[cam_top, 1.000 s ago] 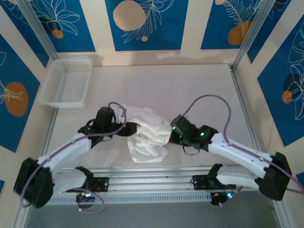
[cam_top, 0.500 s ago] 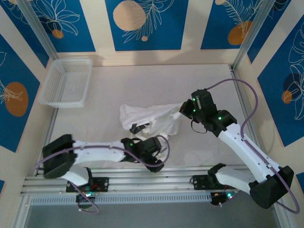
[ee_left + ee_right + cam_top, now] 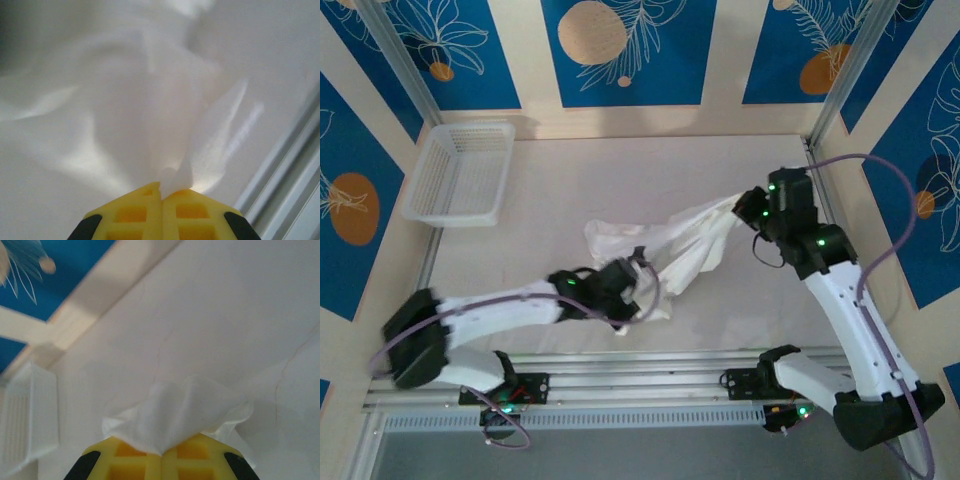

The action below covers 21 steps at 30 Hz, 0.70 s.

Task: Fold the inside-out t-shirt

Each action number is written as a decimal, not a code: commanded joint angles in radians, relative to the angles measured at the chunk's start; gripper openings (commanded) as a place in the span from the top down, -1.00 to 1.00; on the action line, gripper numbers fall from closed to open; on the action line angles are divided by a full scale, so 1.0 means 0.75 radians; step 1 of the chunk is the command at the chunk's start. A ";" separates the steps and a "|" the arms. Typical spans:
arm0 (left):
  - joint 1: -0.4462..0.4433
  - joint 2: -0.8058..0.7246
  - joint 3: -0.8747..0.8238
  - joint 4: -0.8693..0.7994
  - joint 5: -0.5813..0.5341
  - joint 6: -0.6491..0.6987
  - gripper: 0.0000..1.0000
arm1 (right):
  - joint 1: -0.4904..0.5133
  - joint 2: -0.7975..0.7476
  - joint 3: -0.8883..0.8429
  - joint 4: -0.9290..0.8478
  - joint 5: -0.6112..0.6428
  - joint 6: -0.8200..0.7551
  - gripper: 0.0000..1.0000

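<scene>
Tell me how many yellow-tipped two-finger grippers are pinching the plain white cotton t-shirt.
2. The left gripper clamps the near edge of the white t-shirt; the right gripper clamps its far right end.

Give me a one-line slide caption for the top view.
White t-shirt stretched across the table, left gripper and right gripper both shut on it.

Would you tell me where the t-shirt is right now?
In the top view, the t-shirt is stretched over the table between the left gripper and right gripper.
</scene>
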 commanded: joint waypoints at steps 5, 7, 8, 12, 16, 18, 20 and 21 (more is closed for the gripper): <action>0.427 -0.586 0.303 -0.269 -0.133 0.128 1.00 | -0.228 -0.091 0.388 -0.151 0.013 -0.141 1.00; 0.501 -0.605 0.459 -0.321 -0.186 0.162 1.00 | -0.237 -0.096 0.490 -0.167 0.056 -0.170 1.00; 0.533 -0.594 0.533 -0.346 -0.203 0.173 1.00 | -0.236 -0.096 0.545 -0.173 0.081 -0.187 1.00; 0.651 -0.524 0.720 -0.371 -0.171 0.165 1.00 | -0.236 -0.077 0.710 -0.193 0.207 -0.243 1.00; 0.770 -0.473 0.684 -0.245 -0.032 0.075 1.00 | -0.236 -0.061 0.715 -0.166 0.271 -0.301 1.00; 0.833 -0.427 0.591 -0.152 0.092 -0.024 1.00 | -0.238 -0.026 0.654 -0.190 0.233 -0.301 1.00; 0.876 -0.368 0.463 -0.055 0.194 -0.114 1.00 | -0.237 0.006 0.547 -0.209 0.198 -0.289 1.00; 0.890 -0.334 0.394 0.002 0.227 -0.156 1.00 | -0.237 0.013 0.452 -0.196 0.177 -0.281 1.00</action>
